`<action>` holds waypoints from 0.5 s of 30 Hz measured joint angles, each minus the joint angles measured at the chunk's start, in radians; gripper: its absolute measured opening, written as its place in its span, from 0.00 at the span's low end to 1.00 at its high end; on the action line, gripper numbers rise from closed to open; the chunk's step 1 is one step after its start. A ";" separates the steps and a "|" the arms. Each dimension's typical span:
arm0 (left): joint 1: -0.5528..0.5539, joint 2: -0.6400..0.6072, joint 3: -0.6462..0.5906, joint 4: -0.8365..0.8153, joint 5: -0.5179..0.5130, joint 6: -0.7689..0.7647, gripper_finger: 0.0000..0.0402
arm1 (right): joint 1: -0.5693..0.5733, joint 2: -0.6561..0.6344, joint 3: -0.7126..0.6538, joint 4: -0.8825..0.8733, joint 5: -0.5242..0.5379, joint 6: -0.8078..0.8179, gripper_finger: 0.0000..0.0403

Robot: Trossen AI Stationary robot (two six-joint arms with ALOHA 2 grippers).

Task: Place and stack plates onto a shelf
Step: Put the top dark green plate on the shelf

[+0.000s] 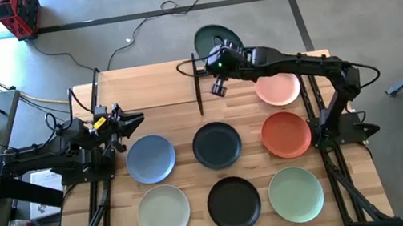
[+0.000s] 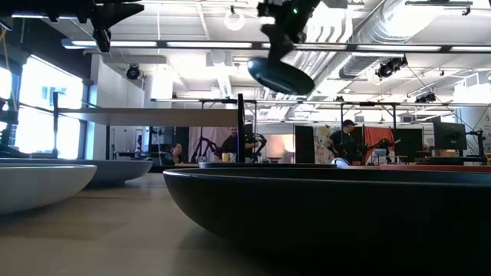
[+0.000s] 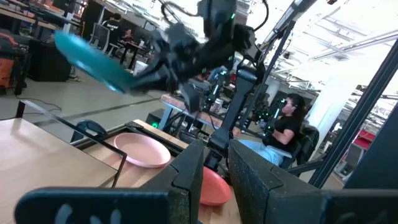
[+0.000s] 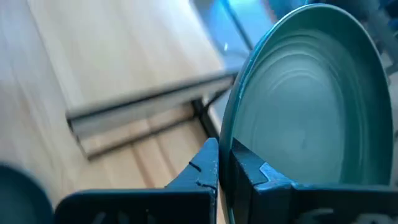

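Plates: dark teal [image 1: 211, 37], pink [image 1: 279, 89], orange-red [image 1: 285, 134], blue [image 1: 150, 157], charcoal [image 1: 216, 144], black [image 1: 233, 203], cream-green [image 1: 164, 211], sage [image 1: 296, 194]. Shelf [image 1: 145, 88] light wood, black rods.

Bright overhead lamps [image 2: 234, 19], backlit low view; motion blur in wrist views.

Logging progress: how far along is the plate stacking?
Barely begun: no plate rests on the shelf yet. In hand: the right gripper holds the teal plate by its rim, raised near the shelf's far end. Left: seven plates wait on the table; the left gripper waits beside the blue plate.
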 joint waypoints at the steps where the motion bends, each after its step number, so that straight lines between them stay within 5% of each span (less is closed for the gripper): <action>1: 0.000 0.000 0.000 0.000 0.000 0.000 0.16 | 0.000 0.000 0.009 0.030 0.000 -0.007 0.00; 15: 0.000 0.000 0.000 -0.007 0.000 0.034 0.16 | 0.050 0.003 0.019 0.479 -0.170 -0.160 0.00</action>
